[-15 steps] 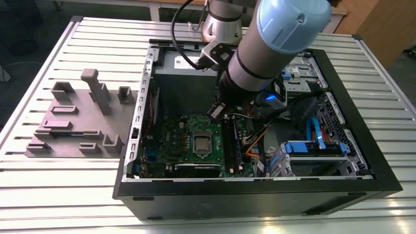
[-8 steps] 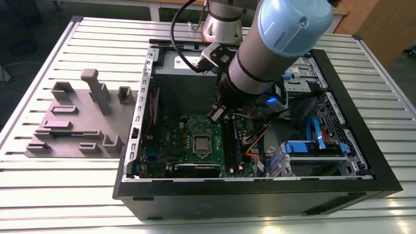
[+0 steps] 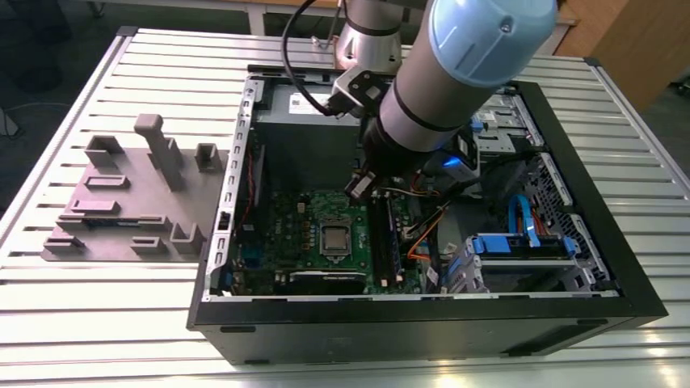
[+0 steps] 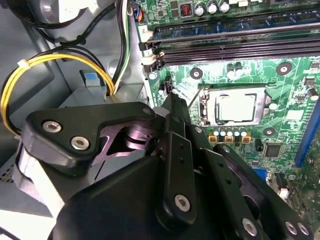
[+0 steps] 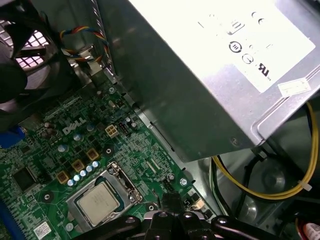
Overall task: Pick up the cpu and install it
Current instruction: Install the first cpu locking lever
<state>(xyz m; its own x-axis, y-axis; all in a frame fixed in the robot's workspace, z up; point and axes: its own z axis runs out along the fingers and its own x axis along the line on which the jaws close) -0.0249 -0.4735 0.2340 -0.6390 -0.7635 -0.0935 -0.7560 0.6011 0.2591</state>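
An open computer case (image 3: pixel 232 242) lies on a slatted worktop (image 3: pixel 108 315), its walls, power supply (image 5: pixel 210 75) and cables crowding the arm. The cpu (image 4: pixel 236 108) sits in the motherboard (image 4: pixel 295 80) socket. The pincer (image 3: pixel 360 187) hovers just beside it, fingers apparently together, holding nothing.

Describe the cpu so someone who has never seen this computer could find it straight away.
Look inside the open black computer case at the green motherboard on its floor. Near the board's middle sits a silver rectangular socket frame, and the cpu lies flat inside it. It is the one plain, shiny silver-grey square among small dark components.
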